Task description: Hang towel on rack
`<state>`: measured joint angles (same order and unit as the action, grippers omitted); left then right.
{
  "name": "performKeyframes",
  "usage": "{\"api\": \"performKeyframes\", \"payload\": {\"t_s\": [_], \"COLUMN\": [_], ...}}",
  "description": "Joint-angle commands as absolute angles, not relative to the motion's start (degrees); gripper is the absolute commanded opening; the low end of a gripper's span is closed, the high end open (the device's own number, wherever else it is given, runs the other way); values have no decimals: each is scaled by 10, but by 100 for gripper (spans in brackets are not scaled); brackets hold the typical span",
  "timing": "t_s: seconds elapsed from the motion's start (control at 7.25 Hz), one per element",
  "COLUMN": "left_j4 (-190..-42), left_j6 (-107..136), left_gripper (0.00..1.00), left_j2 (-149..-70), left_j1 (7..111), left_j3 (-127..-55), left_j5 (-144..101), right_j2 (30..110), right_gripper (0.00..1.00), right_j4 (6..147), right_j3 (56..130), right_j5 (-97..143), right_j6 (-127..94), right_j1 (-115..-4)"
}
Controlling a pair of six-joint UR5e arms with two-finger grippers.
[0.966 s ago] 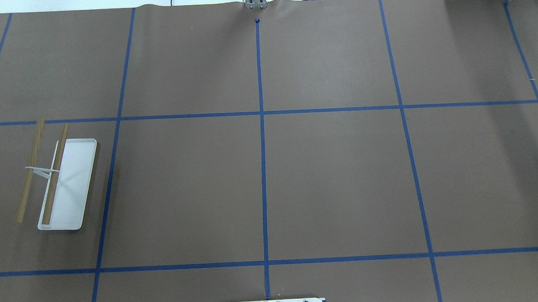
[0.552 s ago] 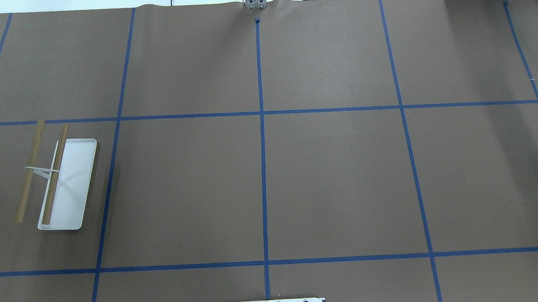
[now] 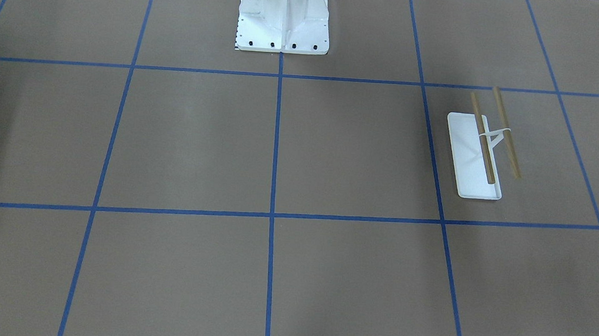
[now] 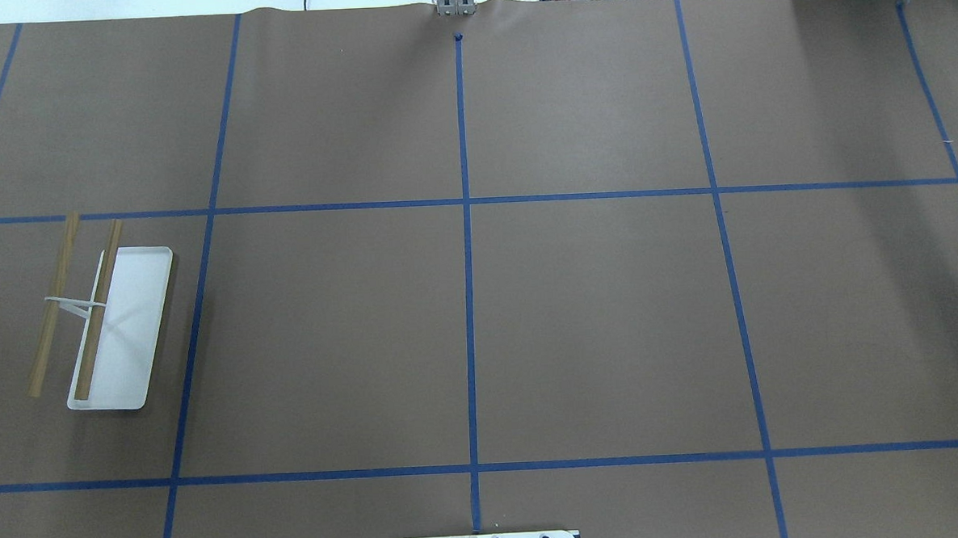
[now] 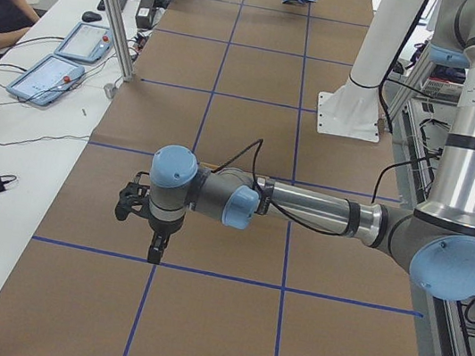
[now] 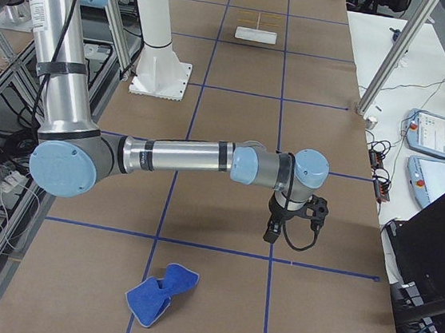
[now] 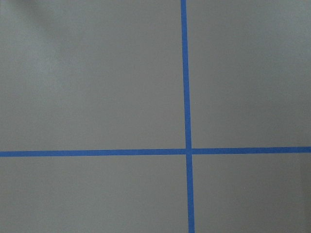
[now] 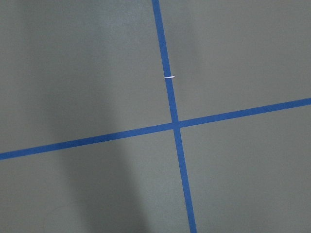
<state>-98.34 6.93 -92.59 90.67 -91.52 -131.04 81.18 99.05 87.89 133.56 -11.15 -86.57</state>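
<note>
Rack (image 4: 132, 333) unmoved since earlier, towel (image 6: 161, 292) crumpled near right claw (image 6: 270, 236), not touching, claw's opening impossible to tell.

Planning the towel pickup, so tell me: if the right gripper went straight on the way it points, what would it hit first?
The right gripper points down, so likely the paper-covered table near a tape crossing; the towel lies off to one side.

brown table (image 4: 594, 320) carries rack (image 4: 118, 329), towel (image 6: 158, 294) and pedestal (image 3: 284, 14).
</note>
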Motion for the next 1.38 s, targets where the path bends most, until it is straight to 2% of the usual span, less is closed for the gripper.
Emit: {"api": "performKeyframes", "payload": {"t_s": [0.0, 0.41, 0.83, 1.24], "left_j4": [-987, -1059, -1060, -1061], "left_j6": [65, 69, 69, 69], "left_gripper": [98, 98, 98, 98], "left_j2": [-919, -888, -888, -888], "left_j1": [907, 907, 907, 907], "left_j3": [-914, -914, -918, -919], "left_j5": [-1309, -1310, -1315, -1315], "right_j2": [882, 1013, 1054, 1049], "right_gripper": [100, 100, 100, 100], "right_j4": [896, 739, 744, 794], "right_j3": [875, 883, 878, 878], "right_j5": [1331, 1349, 1386, 1320], "right_j6": [-65, 12, 152, 235], "right_j1": [-866, -899, -909, -904]}}
